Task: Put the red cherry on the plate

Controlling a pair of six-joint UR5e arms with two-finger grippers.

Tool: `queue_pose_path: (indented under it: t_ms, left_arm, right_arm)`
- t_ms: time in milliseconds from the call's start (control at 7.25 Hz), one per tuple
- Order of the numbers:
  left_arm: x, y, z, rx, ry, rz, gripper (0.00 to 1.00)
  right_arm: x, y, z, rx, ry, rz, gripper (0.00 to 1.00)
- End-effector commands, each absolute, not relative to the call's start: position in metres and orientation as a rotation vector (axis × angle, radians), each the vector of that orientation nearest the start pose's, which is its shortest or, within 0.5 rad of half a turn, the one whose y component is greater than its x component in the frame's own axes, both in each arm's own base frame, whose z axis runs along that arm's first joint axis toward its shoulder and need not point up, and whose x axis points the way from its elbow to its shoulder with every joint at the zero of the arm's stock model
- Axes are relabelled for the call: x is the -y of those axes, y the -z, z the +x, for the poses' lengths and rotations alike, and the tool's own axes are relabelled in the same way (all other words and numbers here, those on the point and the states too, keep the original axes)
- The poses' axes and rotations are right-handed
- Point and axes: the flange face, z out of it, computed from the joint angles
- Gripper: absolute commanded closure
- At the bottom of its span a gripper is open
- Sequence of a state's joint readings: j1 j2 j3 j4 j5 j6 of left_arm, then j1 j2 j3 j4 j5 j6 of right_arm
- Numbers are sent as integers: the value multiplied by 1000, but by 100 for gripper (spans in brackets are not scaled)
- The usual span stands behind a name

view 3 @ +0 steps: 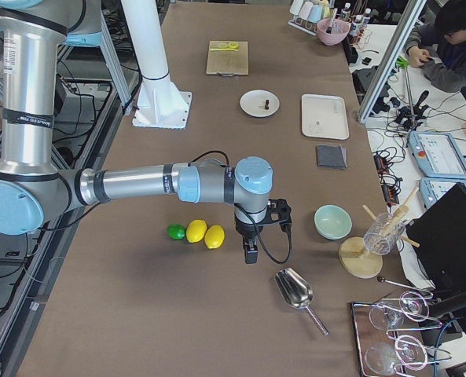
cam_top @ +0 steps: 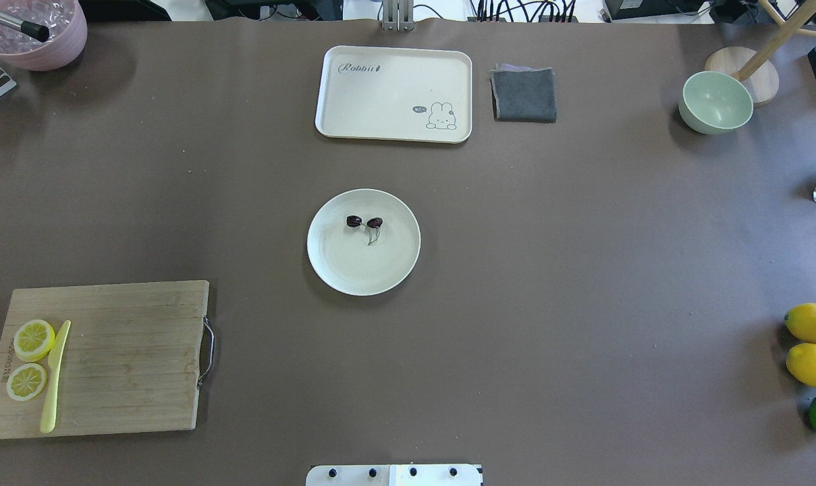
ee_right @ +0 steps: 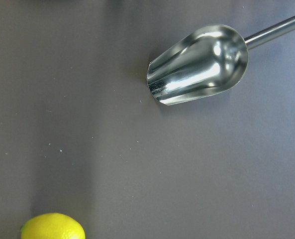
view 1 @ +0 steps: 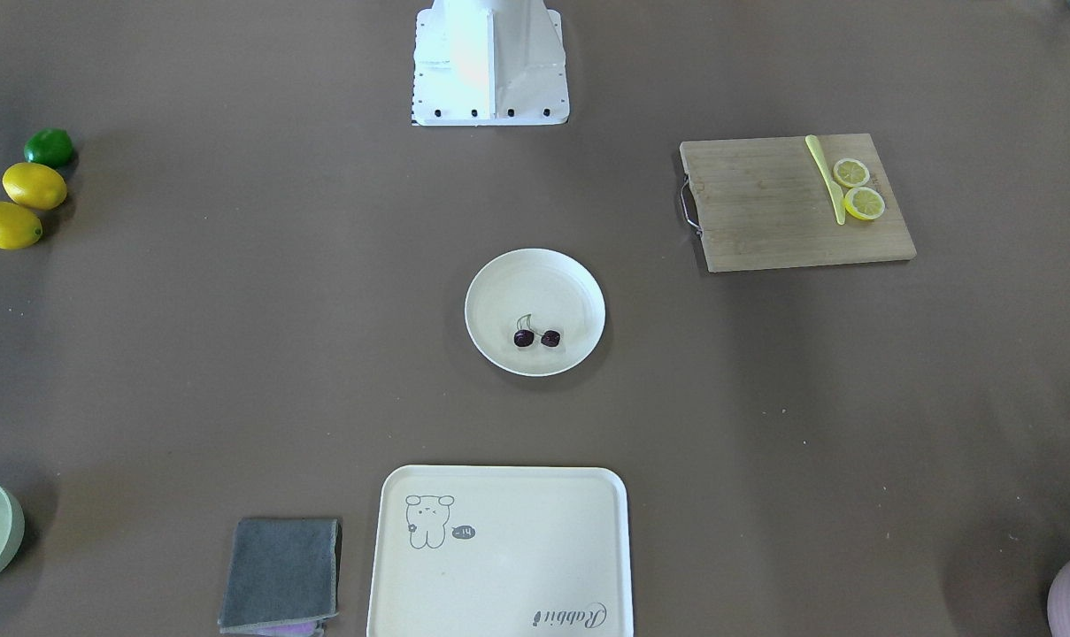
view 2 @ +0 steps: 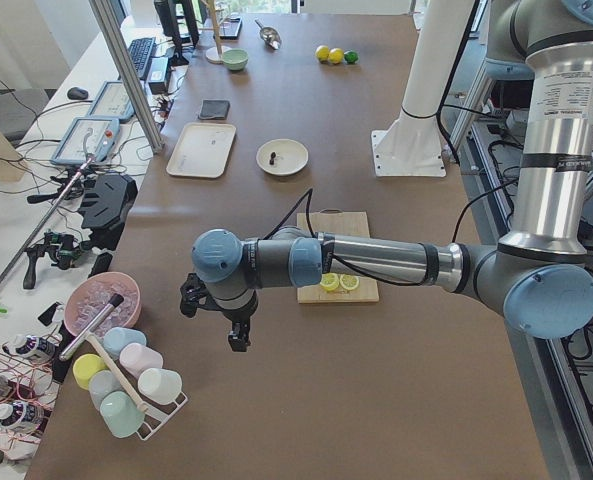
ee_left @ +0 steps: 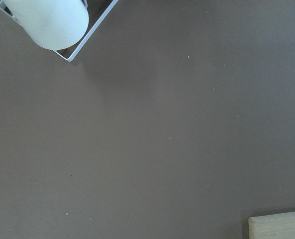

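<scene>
The cherries lie on the plate [cam_top: 340,273], near its 12 o'clock edge, so the job looks done, while the left claw [view 2: 238,338] and right claw [view 3: 250,253] hang well away over the tabletop [cam_top: 583,270], and I cannot tell if they are released or clenched.

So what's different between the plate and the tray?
The plate is round; the tray is rectangular with rounded corners. The plate is plain; the tray bears a small animal drawing and the word Rabbit. The cherries lie on the plate, not the tray. Both are cream-white with raised rims.
</scene>
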State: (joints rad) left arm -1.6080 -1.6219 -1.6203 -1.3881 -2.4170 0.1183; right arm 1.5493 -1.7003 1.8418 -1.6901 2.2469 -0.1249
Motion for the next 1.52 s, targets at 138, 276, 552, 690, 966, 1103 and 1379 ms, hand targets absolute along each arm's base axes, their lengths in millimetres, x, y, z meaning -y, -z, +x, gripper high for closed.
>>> queue_pose_path:
  t_ms: [138, 276, 552, 690, 966, 1103, 1379]
  left_arm:
    - [472, -651, -86, -845, -60, 29, 2]
    - [473, -650, -86, -840, -69, 54, 2]
    - [473, -651, -90, -769, -78, 58, 2]
    - [474, -645, -91, -768, -86, 72, 2]
    - [467, -640, -90, -766, -90, 81, 2]
    - [466, -640, -90, -768, -90, 82, 2]
    - [467, -639, -89, -766, -92, 82, 2]
  right_arm:
    - [435, -606, 62, 675, 149, 56, 0]
    - [435, -606, 62, 675, 147, 55, 0]
    - [435, -606, 62, 675, 146, 55, 0]
    - [435, -606, 62, 675, 146, 55, 0]
    - [435, -606, 61, 678, 144, 55, 0]
    - [435, -605, 61, 681, 143, 54, 0]
    - [435, -606, 60, 683, 145, 51, 0]
